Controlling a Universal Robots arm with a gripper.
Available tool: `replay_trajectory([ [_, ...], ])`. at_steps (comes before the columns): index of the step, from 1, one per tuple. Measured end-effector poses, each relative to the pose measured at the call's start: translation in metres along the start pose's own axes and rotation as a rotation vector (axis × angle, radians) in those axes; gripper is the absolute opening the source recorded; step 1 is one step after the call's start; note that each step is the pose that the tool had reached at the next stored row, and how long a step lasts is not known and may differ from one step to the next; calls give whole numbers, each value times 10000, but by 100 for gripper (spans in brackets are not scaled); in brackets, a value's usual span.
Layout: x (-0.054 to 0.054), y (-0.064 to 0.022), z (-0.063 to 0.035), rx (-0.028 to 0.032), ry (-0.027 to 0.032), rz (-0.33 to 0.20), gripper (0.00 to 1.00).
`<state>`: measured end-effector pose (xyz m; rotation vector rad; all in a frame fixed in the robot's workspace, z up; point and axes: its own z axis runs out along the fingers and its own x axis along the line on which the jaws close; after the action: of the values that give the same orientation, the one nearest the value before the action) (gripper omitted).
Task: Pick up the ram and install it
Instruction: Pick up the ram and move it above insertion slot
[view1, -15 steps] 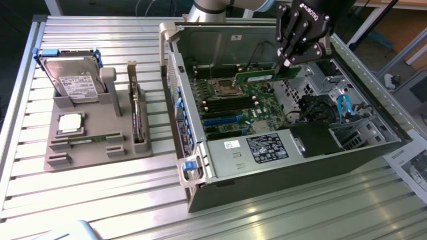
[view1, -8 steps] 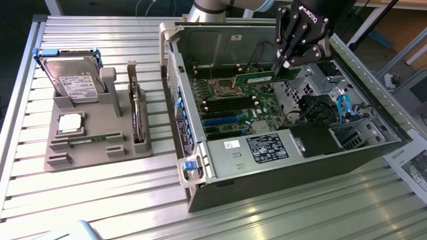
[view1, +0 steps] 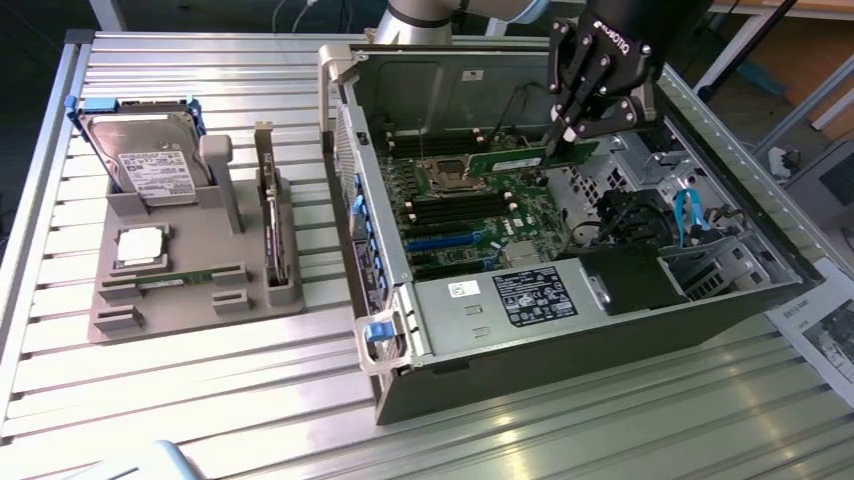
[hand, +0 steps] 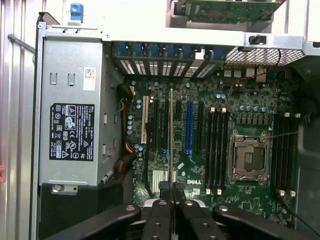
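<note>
Starting at the exterior view's left: seeing a gray holder (view1: 200, 290) lying on the metal table (view1: 200, 400), carrying a hard drive (view1: 147, 160), a square silver chip (view1: 140, 247) and a dark card (view1: 274, 235) standing on its edge. Moving toward the middle: looking into an open computer case (view1: 561, 360), with a green board (view1: 494, 215) lying flat inside. Going on to the exterior view's right: finding the gripper (view1: 563, 145) reaching down into the case, pinching the ram (view1: 514, 159) in a narrow grip by its long top edge. Holding the ram on its edge, over the green board, well to the side of the square chip socket (view1: 447, 175). Not being able to tell about touching the board. Looking down through the wrist view: seeing the ram (hand: 171, 135) as a thin line between the black fingers (hand: 159, 220), hanging over the long slots (hand: 162, 125), with the gray power box (hand: 72, 125) off to one side.
</note>
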<state>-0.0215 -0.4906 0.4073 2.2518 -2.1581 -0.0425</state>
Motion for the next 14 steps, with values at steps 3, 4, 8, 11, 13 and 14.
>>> replay_trajectory([
  [3, 0, -2, 55, 0, 0, 0, 12],
  [4, 1, -3, 80, 0, 0, 1, 12],
  [8, 1, -4, 107, 0, 1, 1, 12],
  [11, 1, -4, 112, 1, -1, 0, 12],
  [13, -3, -5, 129, 0, -1, -1, 12],
  [14, -10, -6, 139, 0, -1, -1, 12],
])
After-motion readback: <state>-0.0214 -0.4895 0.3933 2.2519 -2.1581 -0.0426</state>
